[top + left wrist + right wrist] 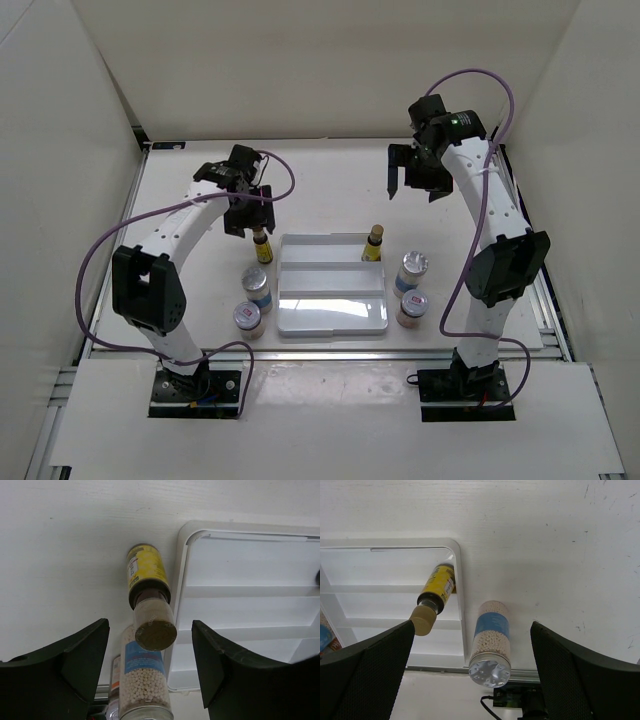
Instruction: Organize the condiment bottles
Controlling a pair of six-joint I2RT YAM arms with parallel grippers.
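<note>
Though my left end effector (150, 626) hangs over it with fingers apart and clear of its sides, the slim amber bottle (147, 575) stands upright on the worktop (60, 555), long axis vertical, tan cap uppermost; its label is yellow; it sits just left of the white rack (250, 605); my right end effector (412, 182) gapes wide, holding nothing.

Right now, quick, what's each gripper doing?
Left gripper: open, around the slim amber yellow-labelled bottle, not touching it.
Right gripper: open, holding nothing.
</note>
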